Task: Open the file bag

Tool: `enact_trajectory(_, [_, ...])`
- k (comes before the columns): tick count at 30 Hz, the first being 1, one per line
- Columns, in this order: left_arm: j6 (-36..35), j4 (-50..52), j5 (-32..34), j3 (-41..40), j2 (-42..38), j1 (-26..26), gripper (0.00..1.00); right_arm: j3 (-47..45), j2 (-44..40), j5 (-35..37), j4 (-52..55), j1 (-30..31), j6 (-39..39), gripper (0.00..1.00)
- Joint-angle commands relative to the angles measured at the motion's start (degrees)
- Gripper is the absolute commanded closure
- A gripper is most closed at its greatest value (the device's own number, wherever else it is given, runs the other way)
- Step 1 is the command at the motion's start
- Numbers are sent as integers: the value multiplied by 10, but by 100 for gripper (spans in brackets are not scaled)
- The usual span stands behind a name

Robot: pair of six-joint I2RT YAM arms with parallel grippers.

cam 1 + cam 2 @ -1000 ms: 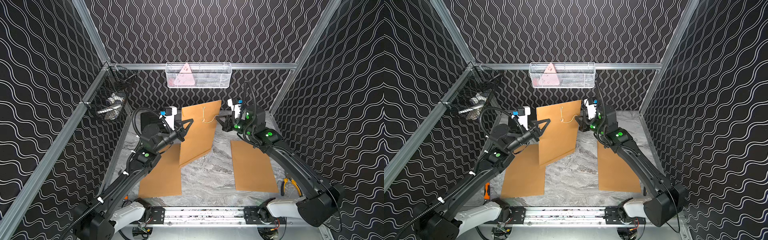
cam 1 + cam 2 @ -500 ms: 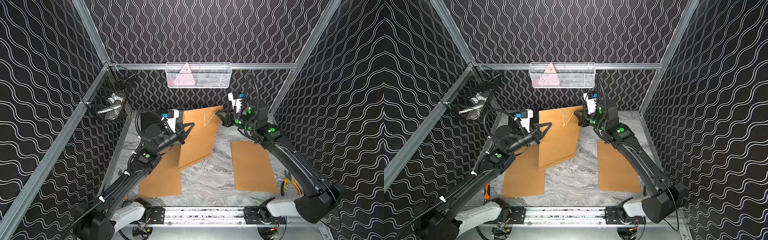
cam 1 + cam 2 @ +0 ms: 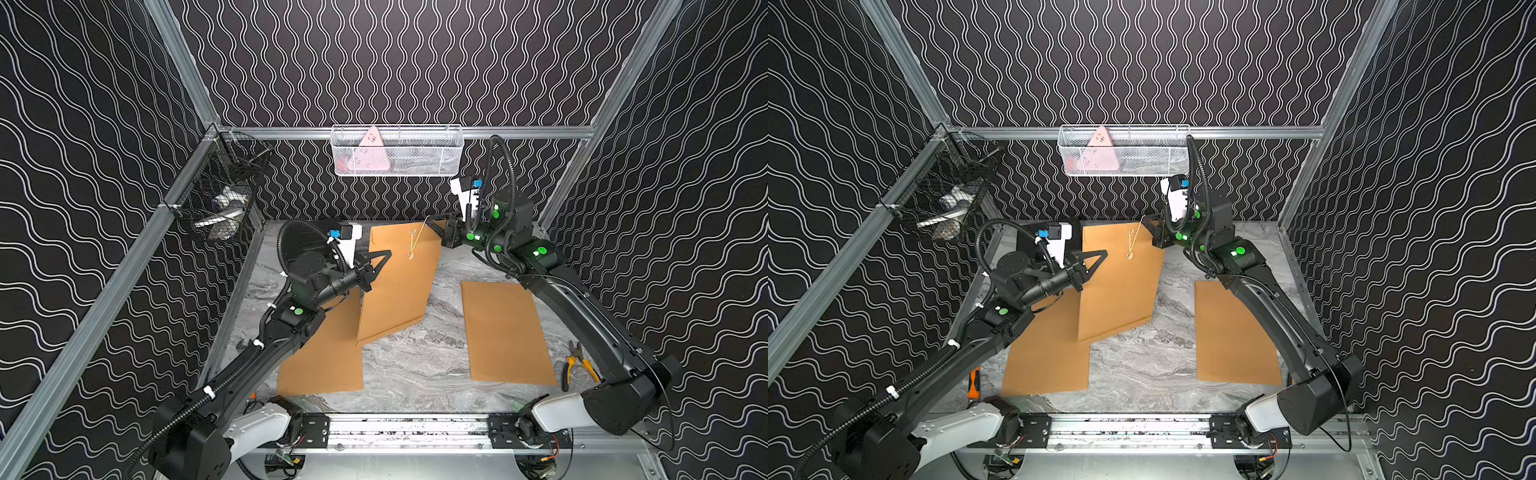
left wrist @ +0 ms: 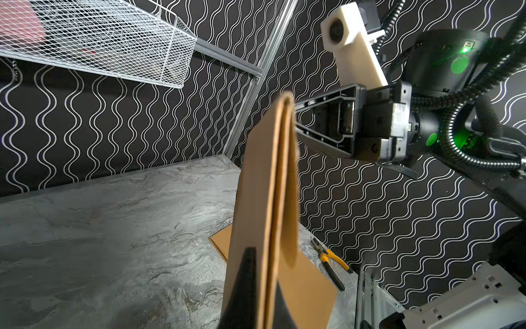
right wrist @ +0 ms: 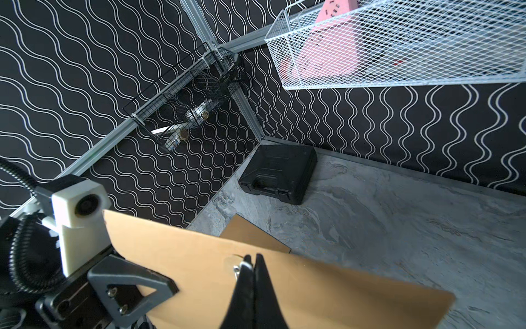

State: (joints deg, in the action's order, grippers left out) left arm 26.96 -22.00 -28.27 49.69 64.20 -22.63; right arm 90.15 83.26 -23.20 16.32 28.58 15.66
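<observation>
File bag (image 3: 399, 291) held upright over the middle of the table (image 3: 415, 374), its long axis rising from a lower edge near the tabletop to an upper edge at the far side. Whether the lower edge touches the table cannot be told.

The left gripper (image 3: 384, 254) is clamped on the bag's upper left edge. The left wrist view shows the bag (image 4: 267, 213) edge-on, with a dark finger on either face.

The right gripper (image 3: 432, 218), jaws pressed together, pinches the free end of the string (image 3: 417, 237) just above the bag's top edge, a little left of its upper right corner. In both top views the string (image 3: 1136, 237) runs as a straight line down and to the left from the claw to the clasp disc (image 3: 410, 255) on the bag's front face. The disc therefore lies below and left of the right claw, but the left is the nearer arm to it.

Judgement: any unwinding must circle this disc. Whether turns remain on it cannot be told.

Two flat envelopes lie apart on the table, one at near left (image 3: 320, 353) and one at right (image 3: 505, 332).
</observation>
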Motion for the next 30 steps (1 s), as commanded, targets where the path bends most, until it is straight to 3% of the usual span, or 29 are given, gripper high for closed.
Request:
enact_trajectory(1, [5, -39, -6, -2, 5, 0, 100, 18, 9, -12, 3, 8, -7, 100])
enact_trajectory(17, [23, -69, -4, -2, 24, 0, 100, 78, 62, -12, 9, 68, -13, 100])
enact_trajectory(30, [39, -73, 41, 15, 28, 0, 100, 51, 59, 3, -1, 101, -5, 100])
